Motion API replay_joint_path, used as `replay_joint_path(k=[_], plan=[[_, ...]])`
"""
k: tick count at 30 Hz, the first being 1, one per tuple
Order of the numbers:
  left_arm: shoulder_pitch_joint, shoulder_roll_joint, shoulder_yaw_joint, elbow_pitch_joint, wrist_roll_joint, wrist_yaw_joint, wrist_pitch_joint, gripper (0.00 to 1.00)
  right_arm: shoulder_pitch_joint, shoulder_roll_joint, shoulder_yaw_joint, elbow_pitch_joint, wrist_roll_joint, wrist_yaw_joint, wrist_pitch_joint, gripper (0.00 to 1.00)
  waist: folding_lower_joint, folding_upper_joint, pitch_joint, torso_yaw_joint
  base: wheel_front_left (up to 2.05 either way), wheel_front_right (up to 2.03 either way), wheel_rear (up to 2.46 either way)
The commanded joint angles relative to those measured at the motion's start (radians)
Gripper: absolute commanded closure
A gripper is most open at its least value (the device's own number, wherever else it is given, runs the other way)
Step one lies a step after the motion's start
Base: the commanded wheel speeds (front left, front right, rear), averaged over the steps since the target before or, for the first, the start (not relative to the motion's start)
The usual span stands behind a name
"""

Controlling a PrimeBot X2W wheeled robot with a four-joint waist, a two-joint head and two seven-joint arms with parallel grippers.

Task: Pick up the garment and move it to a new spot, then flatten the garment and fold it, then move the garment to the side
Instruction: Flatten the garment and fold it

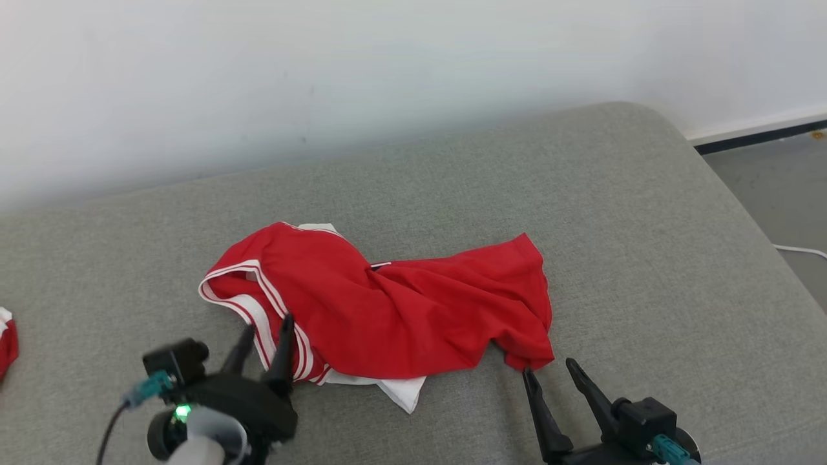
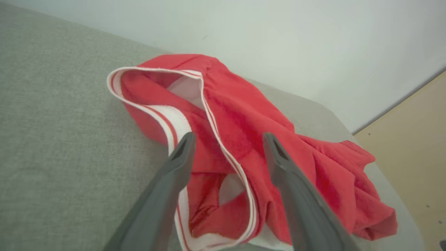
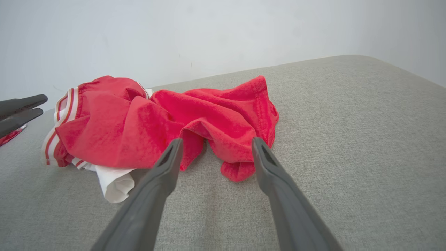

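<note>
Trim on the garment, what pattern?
White trim with thin red stripes; left wrist view shows it best.

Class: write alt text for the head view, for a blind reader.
A crumpled red garment with white-striped trim lies on a grey cushion. The left pincer is open at its striped edge; the right pincer is open near its other end.

Garment [image 1: 387, 310] on the cushion [image 1: 581, 213], wall [image 1: 323, 77] behind, another cloth [image 1: 6, 342] far left
</note>
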Motion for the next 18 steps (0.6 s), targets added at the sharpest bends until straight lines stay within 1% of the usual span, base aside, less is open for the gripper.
replay_joint_path(k=[1,7,13,16,17,18], plan=[[0.04,0.001,-0.01,-0.019,0.014,-0.003,-0.009,0.0,0.014,-0.001,-0.004,0.001,0.002,-0.003,-0.002,0.0,0.0001,0.0,-0.011,0.011,0.0,0.0,0.0],[0.121,0.028,-0.084,-0.088,0.077,0.006,0.014,0.0,0.021,-0.002,-0.006,-0.005,0.008,-0.002,-0.002,0.0,0.0001,0.0,-0.011,0.018,0.0,0.0,0.0],[0.097,0.055,-0.143,-0.098,0.147,0.023,0.042,0.0,0.001,-0.002,0.004,-0.013,0.014,-0.003,-0.002,0.0,0.0001,0.0,0.019,0.001,0.0,0.0,0.0],[0.087,0.06,-0.146,-0.09,0.151,0.032,0.048,0.0,-0.006,-0.002,0.002,-0.013,0.017,-0.002,-0.002,0.0,0.0001,0.0,0.031,-0.011,0.0,0.0,0.0],[0.085,0.062,-0.145,-0.089,0.149,0.03,0.047,0.09,-0.006,-0.001,-0.001,-0.012,0.017,-0.003,-0.003,0.0,0.0001,0.0,0.033,-0.015,0.0,0.0,0.0],[0.085,0.063,-0.145,-0.089,0.142,0.019,0.049,0.97,-0.007,-0.002,-0.003,-0.011,0.017,-0.003,-0.003,0.0,0.0001,0.0,0.036,-0.019,0.0,0.0,0.0]])
